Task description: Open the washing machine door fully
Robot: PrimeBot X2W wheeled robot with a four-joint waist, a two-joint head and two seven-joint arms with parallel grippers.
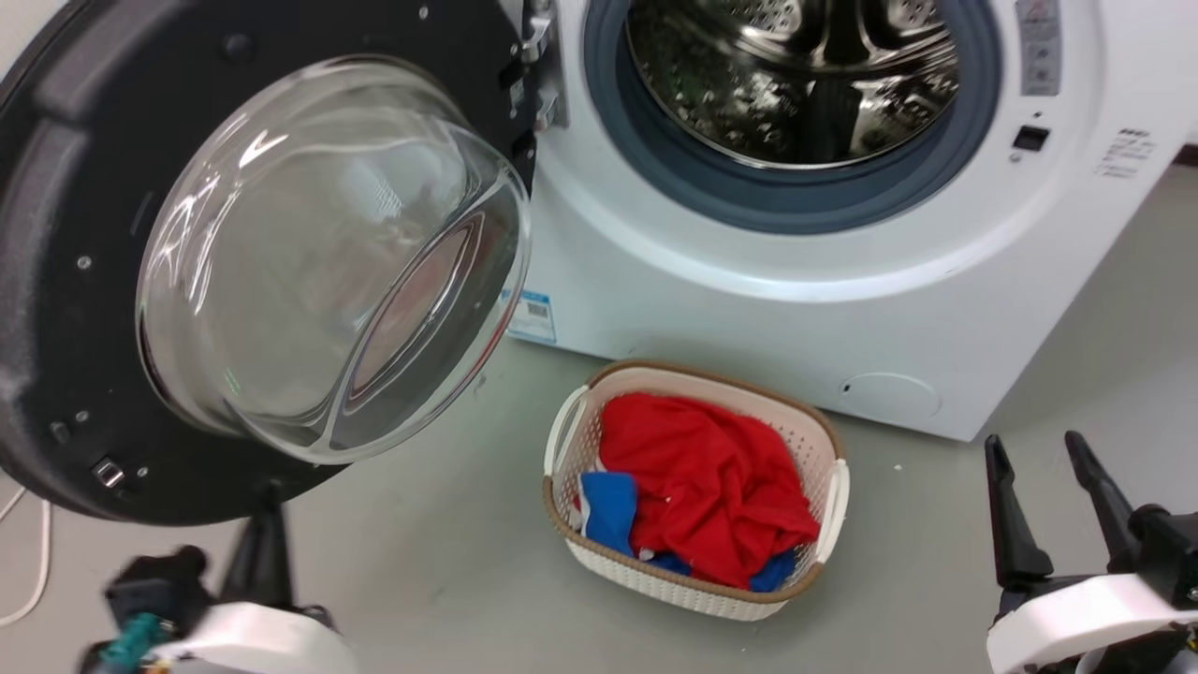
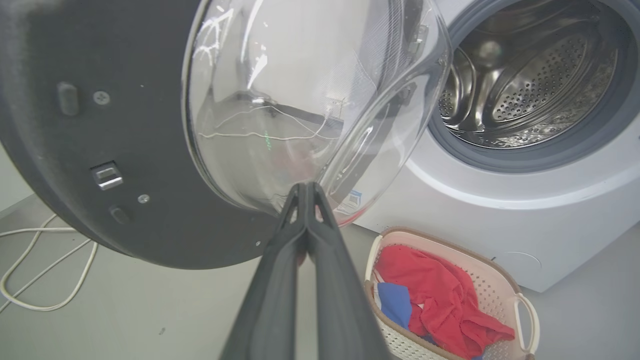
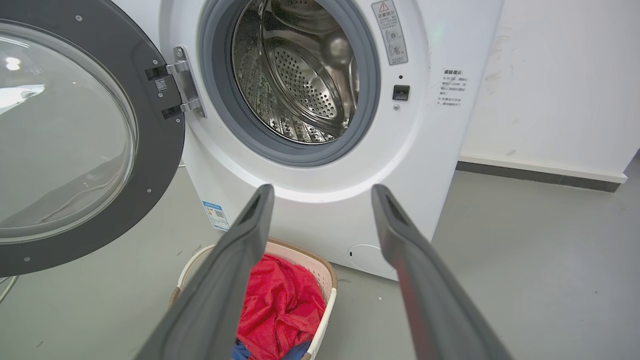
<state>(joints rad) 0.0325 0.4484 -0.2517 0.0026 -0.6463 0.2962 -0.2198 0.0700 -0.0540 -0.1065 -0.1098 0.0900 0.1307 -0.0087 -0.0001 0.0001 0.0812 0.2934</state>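
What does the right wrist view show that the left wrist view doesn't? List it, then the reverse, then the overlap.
Right wrist, not left: warning sticker, wall skirting, open right gripper. Left wrist, not right: metal latch, shut left gripper. Both: washing machine door standing open, steel drum, basket of red laundry.

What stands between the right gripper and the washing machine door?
In the head view, a white laundry basket with red and blue clothes, on the floor.

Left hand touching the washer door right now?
Cannot tell. Left wrist view: shut left hand tips overlap the washing machine door glass, no gap or contact plain; head view no clearer.
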